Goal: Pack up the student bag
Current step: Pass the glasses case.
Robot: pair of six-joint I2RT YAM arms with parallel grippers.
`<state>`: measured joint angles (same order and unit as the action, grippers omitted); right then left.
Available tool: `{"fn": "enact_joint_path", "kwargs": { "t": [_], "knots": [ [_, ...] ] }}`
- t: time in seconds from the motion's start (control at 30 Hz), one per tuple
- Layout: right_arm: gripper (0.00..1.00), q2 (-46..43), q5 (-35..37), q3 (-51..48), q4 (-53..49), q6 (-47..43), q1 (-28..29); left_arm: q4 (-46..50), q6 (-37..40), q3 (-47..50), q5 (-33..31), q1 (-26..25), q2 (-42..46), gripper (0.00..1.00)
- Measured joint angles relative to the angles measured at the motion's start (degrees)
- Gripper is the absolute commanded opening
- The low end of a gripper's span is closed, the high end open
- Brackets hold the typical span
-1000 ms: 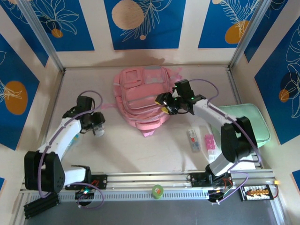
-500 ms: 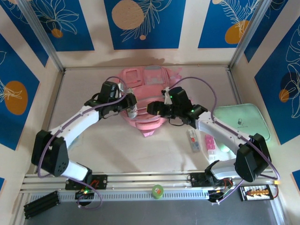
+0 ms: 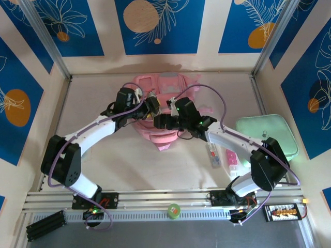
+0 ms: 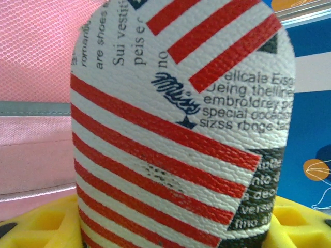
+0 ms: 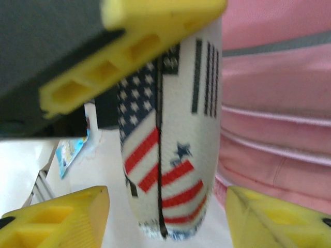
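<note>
**Counter** (image 3: pixel 103 165): pale beige and matte. It is enclosed by cream walls (image 3: pixel 207 31) carrying blue panels with white leaves and orange discs. An aluminium rail (image 3: pixel 170 195) runs along the near edge.

**Student bag** (image 3: pixel 145 85): lies flat at the far middle of the counter, close to the back wall.
- Long axis runs far to near, leaning slightly.
- The broad, squarer end faces the back wall; the narrower, rounded end faces the arms.
- Soft pink fabric with curved zip seams in bands and paler pocket panels at the far end.
- A strap tip pokes out on its right side.

**Left hand** (image 3: pixel 151 106): over the bag, pinching a flag-print pouch (image 4: pixel 176 129) that has red stripes and dark lettering on pebbled white.

**Right hand** (image 3: pixel 159 122): over the bag's near half. Its fingers are spread either side of the same pouch, with a gap on each side.

**Mint-green case** (image 3: pixel 269 135): at the counter's right edge, well apart from the bag.
</note>
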<state>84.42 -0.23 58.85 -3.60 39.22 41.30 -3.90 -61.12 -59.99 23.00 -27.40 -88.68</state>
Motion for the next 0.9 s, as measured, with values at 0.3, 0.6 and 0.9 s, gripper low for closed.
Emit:
{"fn": "enact_joint_path", "kwargs": {
  "t": [0.3, 0.6, 0.9],
  "knots": [
    [0.48, 1.09, 6.99, 0.33, 4.76, 0.22, 0.37, -4.26, -7.21, 1.49, 0.59, -0.02, 0.0, 0.47],
    [0.3, 1.97, 7.76, 1.11, 4.81, -0.48, 0.11, -7.34, -11.98, 3.19, -0.02, 0.15, 0.0, 0.6],
    [0.28, 0.85, 7.45, -0.26, 4.44, 0.5, -3.72, -7.21, -10.01, 3.5, 0.13, 1.16, 1.14, 1.0]
  ]
}}
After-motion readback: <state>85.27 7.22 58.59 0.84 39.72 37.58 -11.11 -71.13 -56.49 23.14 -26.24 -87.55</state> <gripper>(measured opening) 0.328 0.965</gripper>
